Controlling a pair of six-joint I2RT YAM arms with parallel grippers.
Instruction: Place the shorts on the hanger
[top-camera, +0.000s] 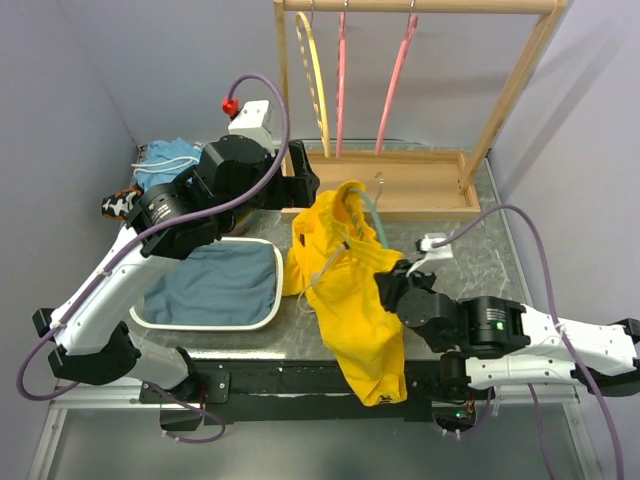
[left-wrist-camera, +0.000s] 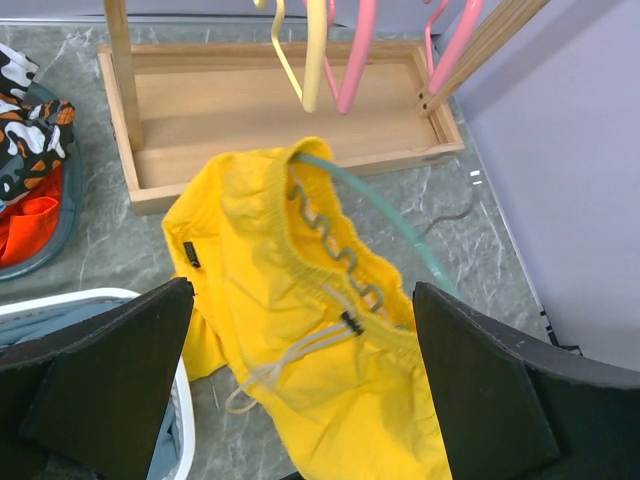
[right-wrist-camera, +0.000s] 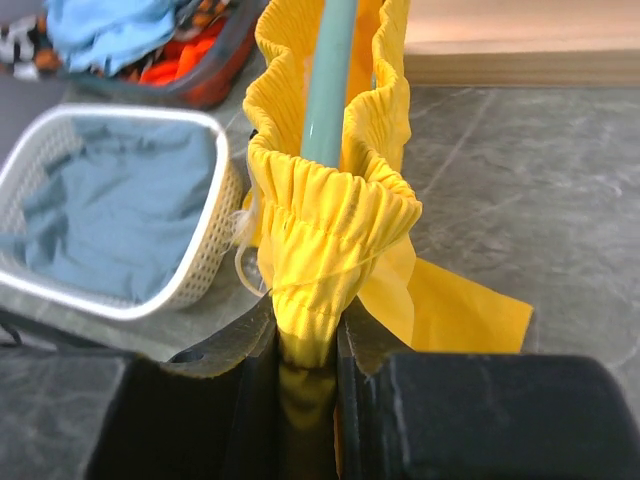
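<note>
- The shorts (top-camera: 355, 300) are hanging above the desk (top-camera: 470, 260), with the hanger (left-wrist-camera: 400, 225) arm poking through the waistband.
- The right end effector (right-wrist-camera: 308, 350) is pinched narrow on the bunched waistband.
- The left end effector (left-wrist-camera: 300, 385) hangs above, jaws wide, holding nothing.
- A white basket (top-camera: 275, 290) crowds the left side and the wooden rack (top-camera: 420, 195) sits right behind.

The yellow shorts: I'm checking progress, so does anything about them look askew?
Yes. The shorts hang crumpled above the table, their waistband bunched unevenly around the teal hanger. The right gripper pinches the gathered waistband.
</note>
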